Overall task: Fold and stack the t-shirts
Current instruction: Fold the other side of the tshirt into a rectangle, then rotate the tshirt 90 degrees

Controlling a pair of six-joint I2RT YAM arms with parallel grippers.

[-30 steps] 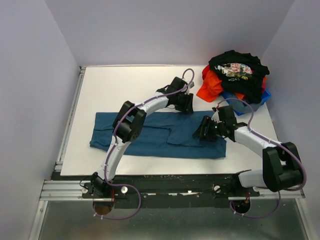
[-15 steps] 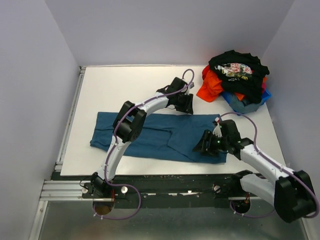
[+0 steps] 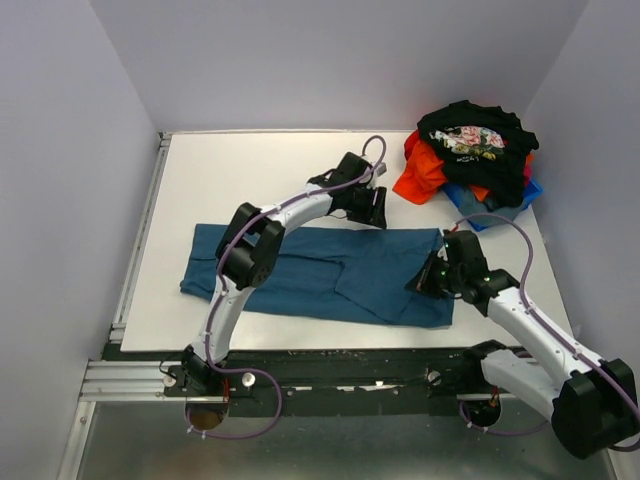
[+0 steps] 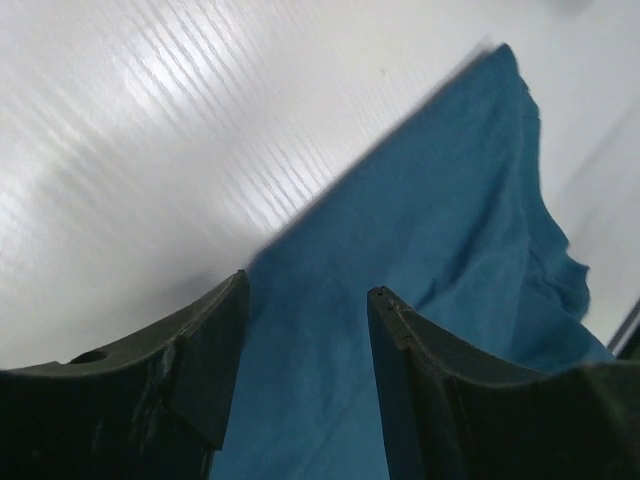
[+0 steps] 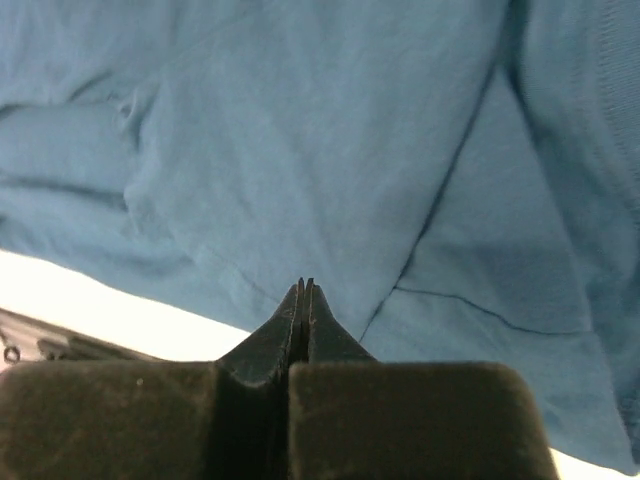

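Teal t-shirt (image 3: 300,272) spread flat mid table (image 3: 240,170), long axis 9 to 3 o'clock. Left hand (image 3: 370,215) over its 12 o'clock edge, fingers (image 4: 215,340) apart, gripping nothing. Right hand (image 3: 420,283) over the 3 o'clock end, fingers pressed together above cloth, pinch unclear. Black floral t-shirt (image 3: 470,135), orange-red t-shirt (image 3: 425,172), blue t-shirt (image 3: 505,208) piled at 1 o'clock
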